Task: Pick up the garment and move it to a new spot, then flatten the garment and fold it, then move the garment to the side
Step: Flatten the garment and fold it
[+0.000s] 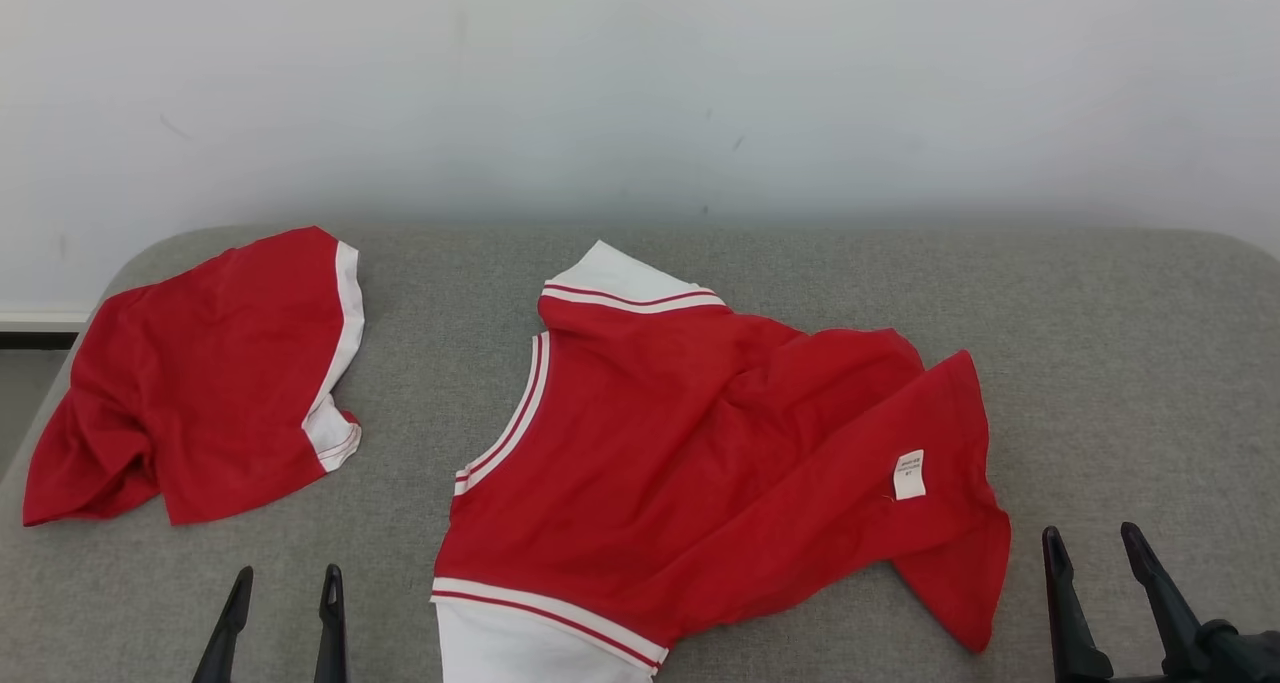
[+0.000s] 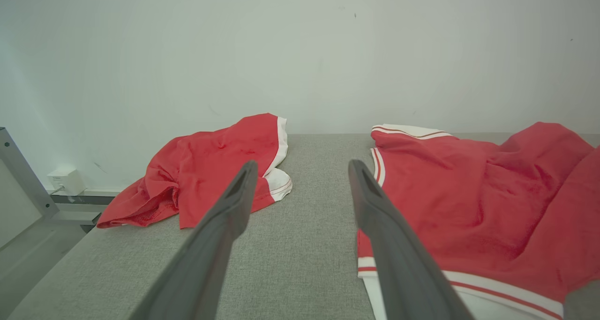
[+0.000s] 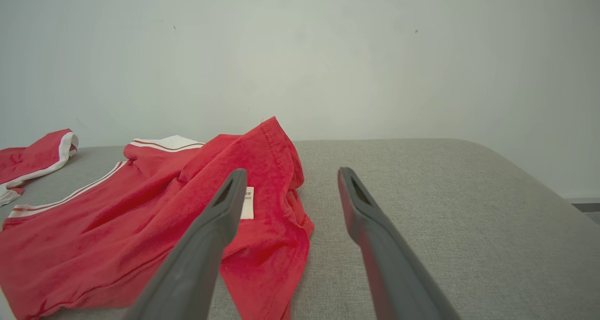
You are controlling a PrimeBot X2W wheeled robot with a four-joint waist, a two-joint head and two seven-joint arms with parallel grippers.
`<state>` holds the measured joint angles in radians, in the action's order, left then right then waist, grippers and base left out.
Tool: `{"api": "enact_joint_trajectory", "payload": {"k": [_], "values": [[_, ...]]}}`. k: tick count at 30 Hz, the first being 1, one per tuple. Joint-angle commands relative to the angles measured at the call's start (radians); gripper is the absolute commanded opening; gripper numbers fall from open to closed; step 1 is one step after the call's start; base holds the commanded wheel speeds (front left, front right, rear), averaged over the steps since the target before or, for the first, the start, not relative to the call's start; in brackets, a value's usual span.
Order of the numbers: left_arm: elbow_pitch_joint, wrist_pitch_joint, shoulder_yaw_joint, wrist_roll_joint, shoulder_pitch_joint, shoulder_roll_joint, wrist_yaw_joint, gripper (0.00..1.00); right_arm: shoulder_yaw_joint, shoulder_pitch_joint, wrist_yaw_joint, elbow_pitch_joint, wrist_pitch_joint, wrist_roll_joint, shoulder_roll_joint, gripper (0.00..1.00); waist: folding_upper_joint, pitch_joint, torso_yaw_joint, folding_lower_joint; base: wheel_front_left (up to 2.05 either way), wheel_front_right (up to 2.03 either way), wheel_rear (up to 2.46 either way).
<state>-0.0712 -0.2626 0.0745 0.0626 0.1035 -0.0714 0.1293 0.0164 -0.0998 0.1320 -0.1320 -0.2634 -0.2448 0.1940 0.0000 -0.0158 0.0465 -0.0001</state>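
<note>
A red garment [image 1: 700, 443] with white striped trim lies crumpled in the middle of the grey padded table [image 1: 1100, 363], one flap turned over so that a white label [image 1: 908, 475] shows. My left gripper [image 1: 288, 573] hovers open at the near edge, just left of the garment's lower white band. Off the garment's lower right corner, my right gripper [image 1: 1090, 533] is also open and holds nothing. In the left wrist view the garment [image 2: 468, 193] lies right of the open left gripper [image 2: 302, 165]. In the right wrist view the garment [image 3: 117, 226] lies left of the open right gripper [image 3: 291, 171].
A second red piece of clothing [image 1: 200, 383] with a white hem sits bunched at the table's far left, near its rounded edge, and shows in the left wrist view [image 2: 211, 170] too. A pale wall [image 1: 640, 83] backs the table. Bare grey surface stretches to the right [image 3: 445, 207].
</note>
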Motion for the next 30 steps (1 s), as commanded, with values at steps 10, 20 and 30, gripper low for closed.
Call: {"api": "enact_joint_trajectory", "payload": {"k": [10,20,30], "values": [[-0.024,-0.003,-0.033,0.037,-0.016,-0.031,0.001,1.0,-0.018,0.012,-0.003,-0.012,-0.002,-0.009,-0.003,1.0,0.0,-0.003,-0.004,0.0001,0.0,0.0,0.0],[-0.048,-0.003,-0.049,0.055,-0.026,-0.05,0.0,1.0,-0.032,0.015,-0.003,0.011,-0.002,-0.019,-0.008,1.0,0.0,-0.011,-0.01,0.0001,0.0,0.0,0.0],[-0.071,-0.003,-0.037,0.077,-0.029,-0.038,0.0,1.0,-0.028,0.005,-0.003,0.043,-0.002,-0.033,-0.02,1.0,0.0,-0.017,-0.018,0.0001,0.0,0.0,0.0]]}}
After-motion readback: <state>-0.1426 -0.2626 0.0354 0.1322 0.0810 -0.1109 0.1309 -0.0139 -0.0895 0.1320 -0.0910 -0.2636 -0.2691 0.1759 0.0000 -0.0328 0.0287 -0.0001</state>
